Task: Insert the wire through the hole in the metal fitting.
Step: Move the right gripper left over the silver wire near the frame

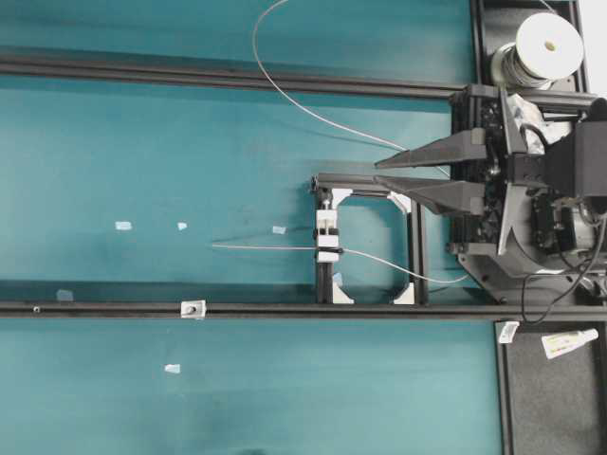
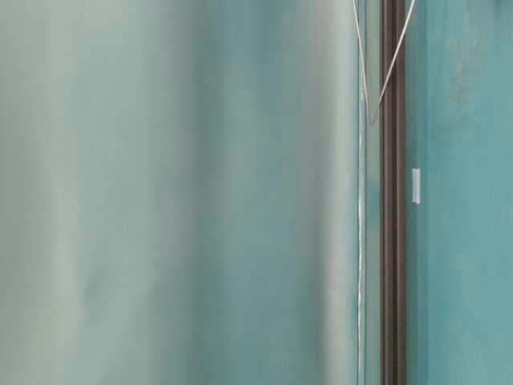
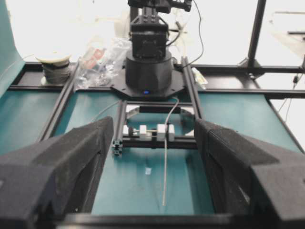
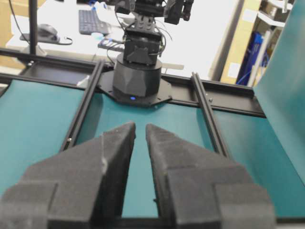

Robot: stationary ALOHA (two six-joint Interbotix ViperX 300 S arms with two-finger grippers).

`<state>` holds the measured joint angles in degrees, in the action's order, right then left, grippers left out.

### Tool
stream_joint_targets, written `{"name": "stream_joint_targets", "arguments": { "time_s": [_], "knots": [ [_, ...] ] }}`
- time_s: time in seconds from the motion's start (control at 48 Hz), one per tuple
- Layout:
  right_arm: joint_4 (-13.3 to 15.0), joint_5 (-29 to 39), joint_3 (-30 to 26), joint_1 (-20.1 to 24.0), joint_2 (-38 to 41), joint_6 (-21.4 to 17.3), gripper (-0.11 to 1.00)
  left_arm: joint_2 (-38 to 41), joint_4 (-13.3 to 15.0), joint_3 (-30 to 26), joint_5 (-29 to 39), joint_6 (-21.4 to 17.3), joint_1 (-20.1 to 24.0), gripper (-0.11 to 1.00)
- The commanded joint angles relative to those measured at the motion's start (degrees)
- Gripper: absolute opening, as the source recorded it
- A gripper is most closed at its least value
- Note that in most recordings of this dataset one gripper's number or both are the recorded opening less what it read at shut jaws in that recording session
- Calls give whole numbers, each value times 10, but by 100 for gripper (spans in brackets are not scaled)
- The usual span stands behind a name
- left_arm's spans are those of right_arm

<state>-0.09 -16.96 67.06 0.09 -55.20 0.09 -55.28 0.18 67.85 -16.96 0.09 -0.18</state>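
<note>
The wire (image 1: 266, 247) lies horizontal, free end pointing left, past the white clamp block (image 1: 327, 243).

The overhead view is looking straight down on the teal table (image 1: 190, 142). Both wrist cameras are facing along it; the left one is sharing the white clamp block (image 1: 327, 237) (image 3: 162, 132).

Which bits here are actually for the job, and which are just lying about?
For the job: wire, metal fitting with its hole, white clamp gripping the wire.
Just lying about: white tape scraps, small tube.
</note>
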Motion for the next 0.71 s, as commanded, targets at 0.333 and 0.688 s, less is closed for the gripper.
{"name": "stream_joint_targets", "arguments": {
  "time_s": [0.333, 0.688],
  "knots": [
    [-18, 40, -57, -10, 138, -62, 0, 143, 24, -52, 6, -4, 19, 4],
    [-18, 27, -57, -10, 214, -67, 69, 236, 23, -34, -42, -6, 19, 90]
  ]
}}
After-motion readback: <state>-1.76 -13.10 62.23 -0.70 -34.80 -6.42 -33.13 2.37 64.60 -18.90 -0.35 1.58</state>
